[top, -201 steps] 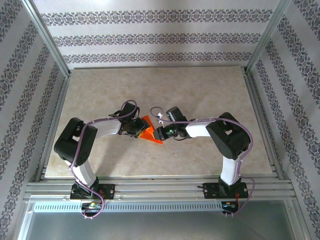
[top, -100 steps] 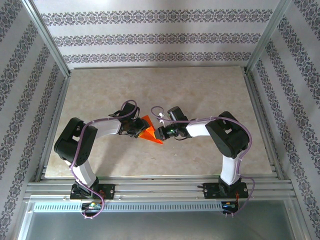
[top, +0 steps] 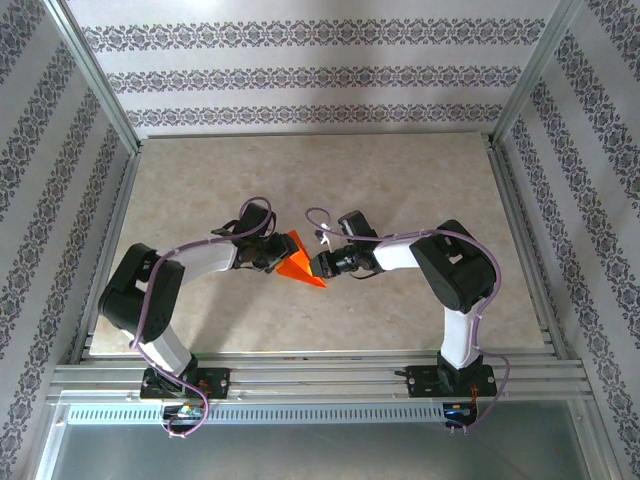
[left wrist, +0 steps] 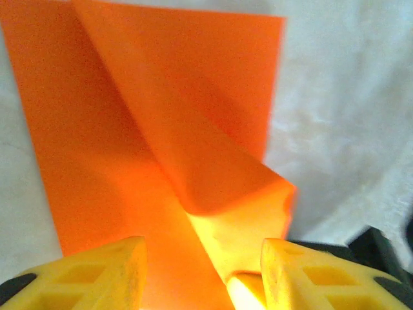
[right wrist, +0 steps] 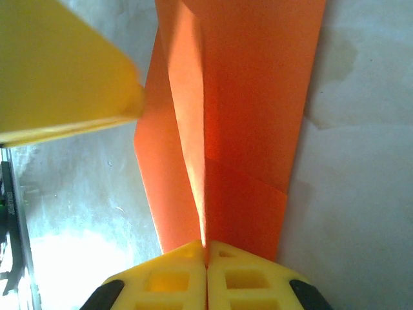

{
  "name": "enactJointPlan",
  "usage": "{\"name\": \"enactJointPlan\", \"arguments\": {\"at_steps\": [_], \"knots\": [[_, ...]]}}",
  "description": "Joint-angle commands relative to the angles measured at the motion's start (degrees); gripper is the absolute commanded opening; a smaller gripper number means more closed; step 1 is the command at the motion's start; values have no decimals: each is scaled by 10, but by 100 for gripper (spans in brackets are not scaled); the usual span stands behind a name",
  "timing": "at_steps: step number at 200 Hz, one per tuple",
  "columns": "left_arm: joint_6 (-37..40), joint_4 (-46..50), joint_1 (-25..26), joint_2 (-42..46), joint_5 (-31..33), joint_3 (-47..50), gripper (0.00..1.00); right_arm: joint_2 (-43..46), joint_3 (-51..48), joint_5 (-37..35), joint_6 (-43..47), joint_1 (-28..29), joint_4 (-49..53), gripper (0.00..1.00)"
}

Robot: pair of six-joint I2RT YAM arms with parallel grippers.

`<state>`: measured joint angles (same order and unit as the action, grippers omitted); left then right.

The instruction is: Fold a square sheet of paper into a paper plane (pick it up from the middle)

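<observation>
paper [top: 298,263] mid-frame: partly creased, no plane yet | right gripper [right wrist: 206,253]: pinched shut on paper edge | left gripper [left wrist: 201,261]: jaws apart astride raised flap, gripping nothing | remaining: most folds

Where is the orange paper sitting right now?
In the top view the orange paper is near the middle of the table, between the left tool and the right tool, which is shut on its edge.

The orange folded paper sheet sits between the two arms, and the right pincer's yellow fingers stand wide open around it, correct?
No. The right pincer has its yellow fingers shut tight on the orange folded paper sheet, as the right wrist view shows. The rest is right.
</observation>
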<state>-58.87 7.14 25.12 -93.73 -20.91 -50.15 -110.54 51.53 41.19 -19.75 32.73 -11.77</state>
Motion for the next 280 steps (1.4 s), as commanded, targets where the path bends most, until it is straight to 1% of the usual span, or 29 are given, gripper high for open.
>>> {"name": "enactJointPlan", "arguments": {"at_steps": [1, 15, 27, 46, 60, 124, 145, 189, 209, 280], "knots": [[33, -8, 2, 58, 15, 16, 49, -26, 8, -11, -7, -4, 45, 8], [37, -53, 1, 72, 2, 39, 46, -27, 12, -12, -9, -5, 53, 8], [33, -103, 2, 76, -18, 62, 42, -30, 16, -10, -13, -6, 60, 8], [30, -169, 2, 57, -51, 87, 35, -32, 17, -7, -18, -9, 63, 8], [31, -199, 2, 40, -64, 97, 30, -35, 18, -6, -22, -9, 63, 8], [-6, -334, 0, -39, -105, 114, 19, -44, 20, 4, -31, -13, 61, 10], [-11, -354, -2, -56, -107, 118, 17, -45, 20, 6, -34, -14, 61, 11], [-9, -357, -3, -67, -106, 124, 15, -47, 20, 8, -35, -16, 61, 14], [-6, -359, -4, -75, -108, 123, 15, -47, 19, 10, -35, -17, 61, 16], [-6, -367, -3, -91, -117, 112, 18, -49, 18, 10, -36, -18, 63, 15]]}}
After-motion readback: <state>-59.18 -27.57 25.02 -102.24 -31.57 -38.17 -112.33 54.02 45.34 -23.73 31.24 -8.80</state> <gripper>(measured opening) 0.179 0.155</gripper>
